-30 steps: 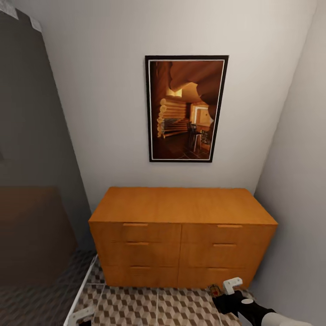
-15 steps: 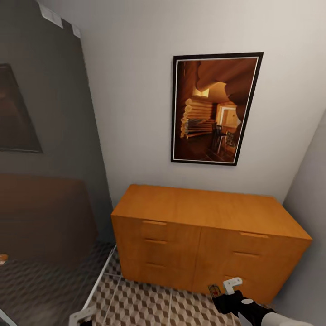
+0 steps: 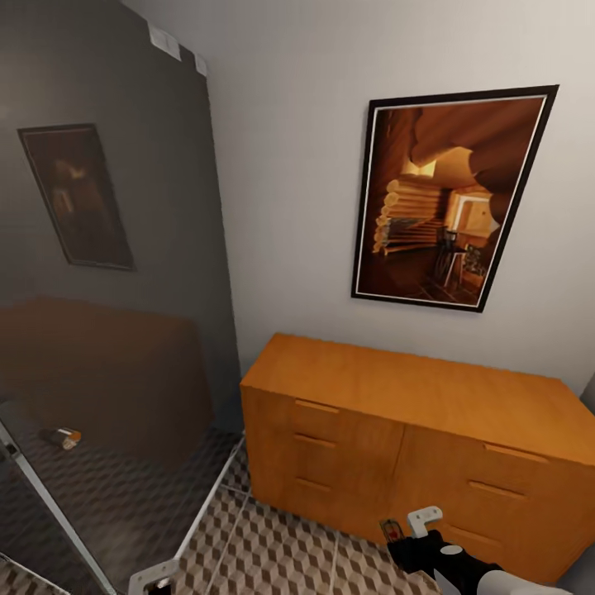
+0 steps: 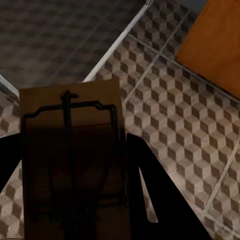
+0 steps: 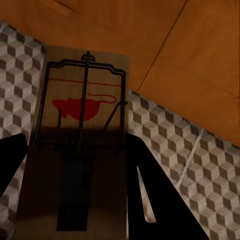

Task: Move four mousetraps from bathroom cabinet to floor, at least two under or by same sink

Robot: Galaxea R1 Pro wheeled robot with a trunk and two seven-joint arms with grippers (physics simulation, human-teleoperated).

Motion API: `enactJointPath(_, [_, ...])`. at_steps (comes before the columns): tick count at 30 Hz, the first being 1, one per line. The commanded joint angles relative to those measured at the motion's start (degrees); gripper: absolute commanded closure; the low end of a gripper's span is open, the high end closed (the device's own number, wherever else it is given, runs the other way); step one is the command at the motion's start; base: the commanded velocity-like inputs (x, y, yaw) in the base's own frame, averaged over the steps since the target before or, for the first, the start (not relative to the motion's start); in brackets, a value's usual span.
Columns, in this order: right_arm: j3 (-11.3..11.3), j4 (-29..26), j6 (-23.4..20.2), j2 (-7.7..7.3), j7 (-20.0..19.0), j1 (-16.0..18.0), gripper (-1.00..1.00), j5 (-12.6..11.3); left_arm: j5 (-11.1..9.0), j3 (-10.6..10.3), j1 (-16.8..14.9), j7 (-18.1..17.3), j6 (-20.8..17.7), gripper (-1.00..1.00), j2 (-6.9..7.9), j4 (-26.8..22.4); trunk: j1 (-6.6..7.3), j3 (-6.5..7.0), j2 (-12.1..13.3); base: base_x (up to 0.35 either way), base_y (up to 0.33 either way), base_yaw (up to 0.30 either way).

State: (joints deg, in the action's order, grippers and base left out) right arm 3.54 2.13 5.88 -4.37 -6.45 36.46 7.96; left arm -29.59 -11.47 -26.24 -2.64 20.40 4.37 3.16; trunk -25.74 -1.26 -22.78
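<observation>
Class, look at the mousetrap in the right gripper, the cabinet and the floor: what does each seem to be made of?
Mousetrap: seemingly a matte tan wooden board, faint grain, with thin black wire that looks like metal and a printed red mouse. Cabinet: orange-brown wood or veneer, smooth satin top, visible grain. Floor: likely ceramic tiles, printed cube pattern, pale grout lines.

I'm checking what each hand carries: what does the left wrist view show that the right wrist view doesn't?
Left wrist view: a mousetrap held between the left gripper fingers, its board in shadow with no red mouse discernible, above the bathroom floor, with a white strip crossing the tiles and just a corner of the cabinet.

Right wrist view: a mousetrap with a clear red mouse mark, held by the right gripper close before the cabinet's front panels.

Both: a gripped trap, cube-pattern tiles, orange-brown cabinet wood.
</observation>
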Motion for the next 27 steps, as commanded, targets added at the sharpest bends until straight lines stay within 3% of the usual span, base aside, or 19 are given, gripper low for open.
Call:
enactJointPath(1, [0.3, 0.2, 0.4, -0.02, -0.1, 0.1, 1.00, 0.3, -0.3, -0.5, -0.1, 0.0, 0.3, 1.00, 0.01, 0.3, -0.04, -0.13, -0.1, 0.000, 0.000, 0.300])
enactJointPath(27, [0.3, 0.2, 0.4, -0.03, -0.1, 0.1, 1.00, 0.2, -0.2, -0.5, -0.1, 0.4, 0.3, 1.00, 0.31, 0.3, -0.04, -0.13, -0.1, 0.000, 0.000, 0.300])
